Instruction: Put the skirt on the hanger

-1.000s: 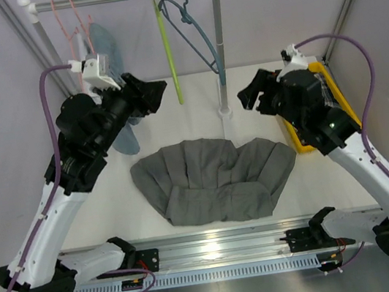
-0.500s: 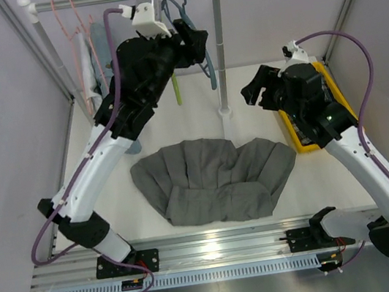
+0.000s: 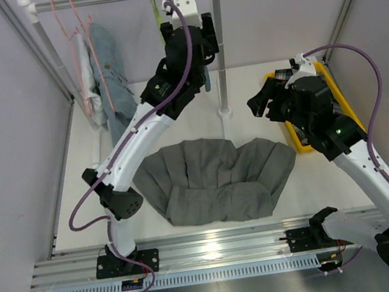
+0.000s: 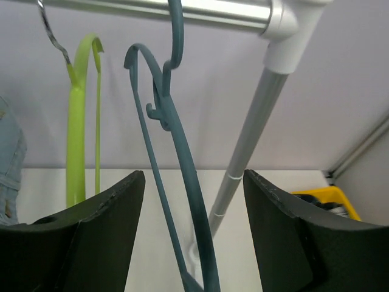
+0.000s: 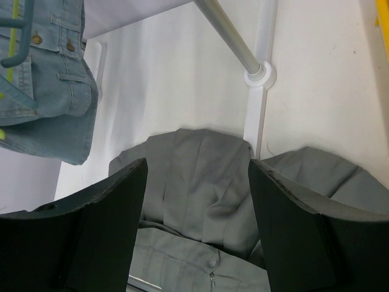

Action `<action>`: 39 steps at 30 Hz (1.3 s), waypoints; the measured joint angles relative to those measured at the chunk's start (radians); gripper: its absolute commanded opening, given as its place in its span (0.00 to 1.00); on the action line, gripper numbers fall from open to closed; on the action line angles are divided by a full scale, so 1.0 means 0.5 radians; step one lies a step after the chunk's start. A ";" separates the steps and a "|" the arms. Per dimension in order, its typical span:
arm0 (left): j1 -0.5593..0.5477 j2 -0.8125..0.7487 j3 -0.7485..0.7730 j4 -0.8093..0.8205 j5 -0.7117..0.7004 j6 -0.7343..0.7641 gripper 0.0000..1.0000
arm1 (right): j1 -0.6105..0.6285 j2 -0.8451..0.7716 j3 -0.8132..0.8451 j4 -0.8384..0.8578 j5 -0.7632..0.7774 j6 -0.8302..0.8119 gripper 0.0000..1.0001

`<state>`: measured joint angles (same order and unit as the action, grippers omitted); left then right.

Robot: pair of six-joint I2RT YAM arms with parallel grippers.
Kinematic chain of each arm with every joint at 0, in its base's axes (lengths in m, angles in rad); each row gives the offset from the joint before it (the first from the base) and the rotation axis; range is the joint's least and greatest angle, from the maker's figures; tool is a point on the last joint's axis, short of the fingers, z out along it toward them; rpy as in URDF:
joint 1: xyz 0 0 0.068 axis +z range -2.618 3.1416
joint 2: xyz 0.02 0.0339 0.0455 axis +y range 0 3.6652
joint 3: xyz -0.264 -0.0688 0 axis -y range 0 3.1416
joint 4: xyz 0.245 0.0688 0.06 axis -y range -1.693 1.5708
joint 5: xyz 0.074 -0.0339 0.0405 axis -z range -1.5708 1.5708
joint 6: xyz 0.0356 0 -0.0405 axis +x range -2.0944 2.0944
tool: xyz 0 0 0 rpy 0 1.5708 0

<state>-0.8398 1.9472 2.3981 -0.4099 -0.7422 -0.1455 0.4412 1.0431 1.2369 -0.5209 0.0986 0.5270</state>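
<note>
The left gripper [image 4: 193, 179] is arriving, hanger [image 4: 172, 131] between its open jaws, likely to fetch it; right gripper [image 5: 197, 167] is waiting open.

Top looks down, left wrist near rail [image 4: 213, 10], right wrist above skirt [image 5: 200, 182]

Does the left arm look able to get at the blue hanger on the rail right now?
Probably yes: the left gripper is open right at the blue hanger, whose arm runs between its fingers. The green hanger hangs apart beside it.
</note>
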 measured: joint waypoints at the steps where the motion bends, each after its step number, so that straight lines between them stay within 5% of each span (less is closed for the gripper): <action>1: 0.002 0.032 0.013 -0.008 -0.024 0.012 0.70 | -0.002 -0.011 -0.002 -0.001 -0.004 0.001 0.73; 9: 0.040 0.150 0.047 -0.101 -0.087 0.049 0.60 | -0.015 -0.047 -0.068 -0.005 -0.015 0.000 0.73; 23: 0.127 0.144 0.051 -0.146 -0.038 0.108 0.01 | -0.075 -0.110 -0.114 -0.013 -0.043 0.000 0.70; 39: 0.195 -0.053 0.055 -0.153 0.288 0.197 0.00 | -0.104 -0.127 -0.129 -0.012 -0.073 -0.001 0.69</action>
<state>-0.7422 1.9209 2.4256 -0.4866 -0.5980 -0.0471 0.3893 0.9798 1.1725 -0.5270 0.0620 0.5266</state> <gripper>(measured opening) 0.153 0.693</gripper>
